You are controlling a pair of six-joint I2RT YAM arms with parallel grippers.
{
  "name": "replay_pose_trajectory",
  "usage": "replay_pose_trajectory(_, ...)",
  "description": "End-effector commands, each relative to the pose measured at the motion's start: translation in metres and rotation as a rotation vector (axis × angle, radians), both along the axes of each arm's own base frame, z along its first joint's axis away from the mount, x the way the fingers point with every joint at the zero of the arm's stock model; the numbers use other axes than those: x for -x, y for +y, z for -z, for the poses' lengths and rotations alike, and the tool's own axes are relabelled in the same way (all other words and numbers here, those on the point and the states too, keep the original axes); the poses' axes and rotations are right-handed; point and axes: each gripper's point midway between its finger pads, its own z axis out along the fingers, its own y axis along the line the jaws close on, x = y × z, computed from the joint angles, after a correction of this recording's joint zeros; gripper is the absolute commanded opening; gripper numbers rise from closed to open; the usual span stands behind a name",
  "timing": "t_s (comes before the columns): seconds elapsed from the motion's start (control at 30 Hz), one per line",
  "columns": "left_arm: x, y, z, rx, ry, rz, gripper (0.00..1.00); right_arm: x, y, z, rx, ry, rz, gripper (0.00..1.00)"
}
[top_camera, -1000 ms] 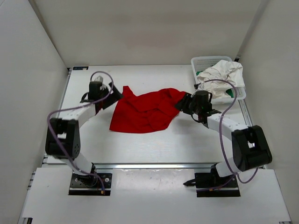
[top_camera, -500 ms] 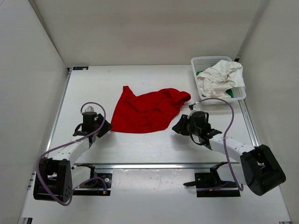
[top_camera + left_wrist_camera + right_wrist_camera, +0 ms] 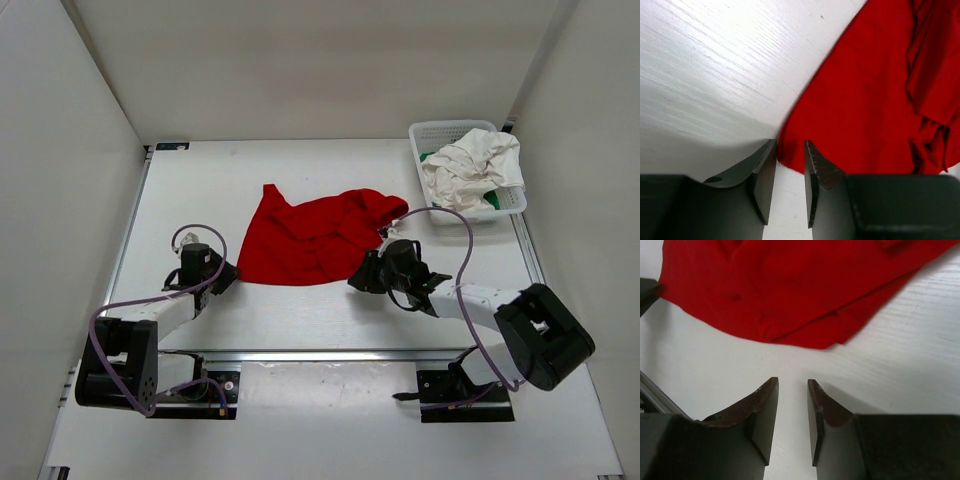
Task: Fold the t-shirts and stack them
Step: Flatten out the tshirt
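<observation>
Top view
- red shirt [image 3: 320, 240]: mid-table, spread loosely and rumpled, no clean fold lines; near hem faces the arms.
- white shirt [image 3: 470, 160]: bunched in the basket [image 3: 440, 127], far right corner, spilling over its rim.
- green shirt [image 3: 491, 201]: only slivers visible under the white one, in the same basket.
- left gripper [image 3: 228, 273]: low on the table [image 3: 300, 310], at the red shirt's near left corner.
- right gripper [image 3: 357, 282]: low, just beside the near right hem.
- stack: none anywhere in view.

Left wrist view
- left gripper [image 3: 790, 150]: jaws parted by a narrow gap; hem corner of the red shirt [image 3: 865, 100] lies right at the tips.
- grip: cloth not clearly pinched; bare table [image 3: 705, 65] to the left.

Right wrist view
- right gripper [image 3: 792, 390]: jaws narrowly apart, nothing between them.
- red shirt [image 3: 790, 285]: hem edge just ahead of the tips, apart from them; bare table [image 3: 890, 365] in between.

Progress (judgement)
- done: one shirt out of the basket and laid out, roughly flattened at best.
- in hand: likely lining up on the two near corners for a first fold.
- left: smoothing and folding the red shirt, then fetching, folding and stacking the white and green ones.
- estimate: early; no shirt folded, nothing stacked.
</observation>
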Motion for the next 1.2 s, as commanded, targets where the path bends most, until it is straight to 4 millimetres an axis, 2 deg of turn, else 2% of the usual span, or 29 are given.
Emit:
replay_pose_trajectory(0.0,0.007,-0.005,0.007,0.027,0.016,0.004,0.33,-0.028,0.013,-0.024,-0.073,-0.074,0.058,0.29)
replay_pose_trajectory(0.07,0.005,-0.004,0.004,0.028,0.0,0.002,0.23,-0.032,0.013,-0.022,-0.088,-0.064,0.073,0.29)
replay_pose_trajectory(0.17,-0.003,-0.005,-0.005,0.016,-0.023,0.016,0.15,-0.037,0.017,-0.019,-0.117,-0.024,0.077,0.29)
replay_pose_trajectory(0.2,-0.003,-0.009,-0.005,0.017,-0.017,0.028,0.14,-0.037,0.022,-0.023,-0.131,-0.031,0.068,0.29)
replay_pose_trajectory(0.27,-0.007,-0.011,-0.011,0.007,-0.034,0.034,0.06,-0.036,0.027,-0.018,-0.114,-0.025,0.06,0.3)
replay_pose_trajectory(0.37,-0.007,-0.019,-0.022,-0.013,-0.075,0.069,0.0,-0.032,0.046,-0.016,-0.151,0.015,0.034,0.27)
replay_pose_trajectory(0.4,-0.009,-0.022,-0.026,-0.008,-0.087,0.077,0.0,-0.033,0.051,-0.017,-0.154,0.014,0.021,0.27)
replay_pose_trajectory(0.6,-0.008,-0.021,-0.028,-0.007,-0.1,0.088,0.0,-0.036,0.052,-0.001,-0.15,0.063,0.045,0.29)
replay_pose_trajectory(0.63,-0.009,-0.023,-0.03,-0.002,-0.107,0.088,0.0,-0.038,0.055,-0.005,-0.162,0.056,0.04,0.29)
replay_pose_trajectory(0.73,-0.008,-0.023,-0.03,0.003,-0.108,0.093,0.0,-0.04,0.056,-0.001,-0.154,0.075,0.037,0.29)
replay_pose_trajectory(0.77,-0.008,-0.026,-0.028,0.005,-0.103,0.103,0.0,-0.039,0.057,0.003,-0.148,0.086,0.034,0.29)
replay_pose_trajectory(0.87,-0.006,-0.028,-0.027,0.006,-0.1,0.105,0.0,-0.035,0.065,-0.002,-0.168,0.093,0.013,0.3)
replay_pose_trajectory(1.17,-0.005,-0.027,-0.027,0.004,-0.102,0.11,0.0,-0.035,0.067,0.01,-0.149,0.138,0.015,0.31)
